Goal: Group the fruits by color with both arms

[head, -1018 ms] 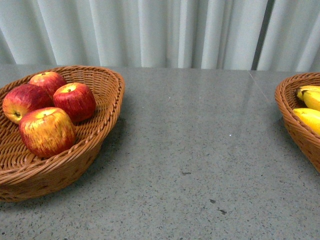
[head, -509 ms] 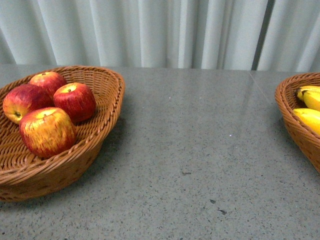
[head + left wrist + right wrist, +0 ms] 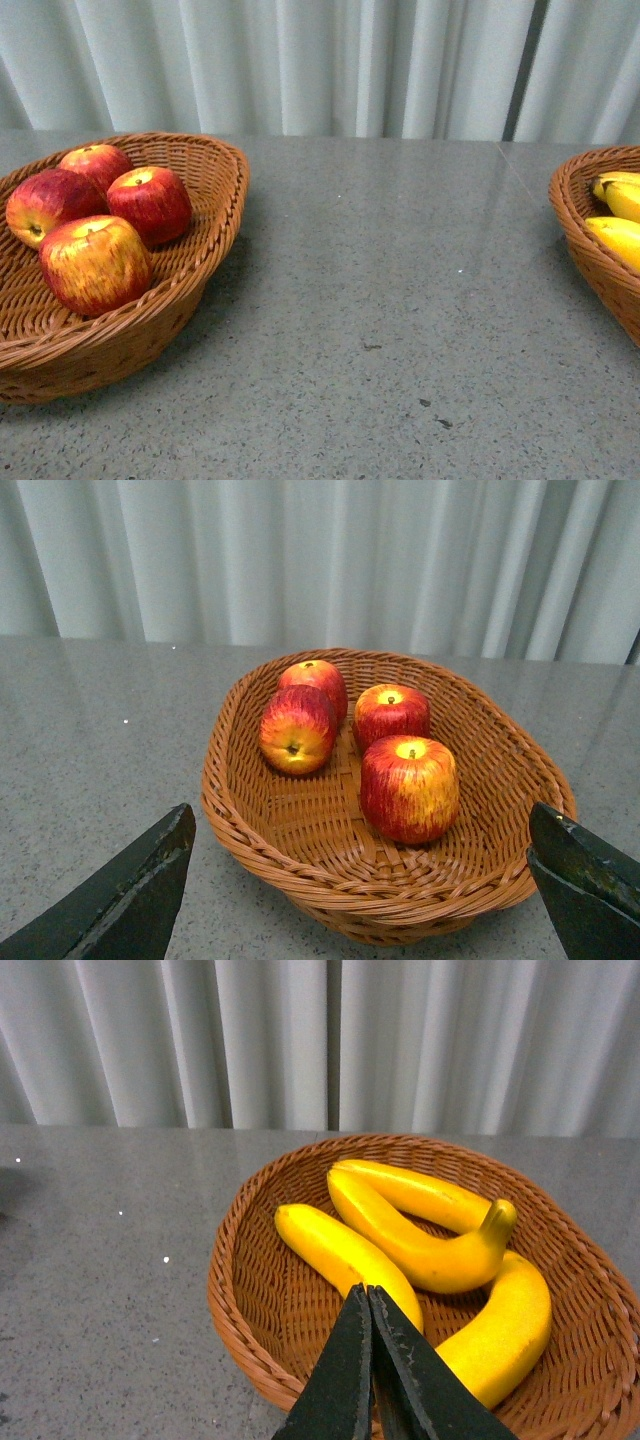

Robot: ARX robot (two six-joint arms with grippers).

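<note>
**A:** Why are the fruits split like that?

**B:** By colour, I'd judge. Four red apples [image 3: 408,785] lie in the wicker basket [image 3: 240,800] straight ahead of the left claw [image 3: 365,895]. Three of them sit bunched at the far side and the fourth nearer the claw. The yellow bananas [image 3: 420,1235] lie in a second wicker basket [image 3: 235,1300] just beyond the right claw [image 3: 371,1360].

**A:** Is either claw carrying anything?

**B:** No. The left claw is spread wide, one finger at each lower corner of its wrist view, with nothing between them. The right claw has its two fingers pressed together, tips meeting, nothing pinched. It points at the bananas in the basket.

**A:** So the sorting looks finished?

**B:** It seems so. The front view shows no loose fruit between the baskets.

**A:** And the surface?

**B:** Grey speckled stone [image 3: 400,300], slightly glossy, with a few dark marks. A seam crosses it near the banana basket.

**A:** The room?

**B:** Pale pleated curtains [image 3: 320,60] hang all along the back. Neither arm shows in the front view.
</note>
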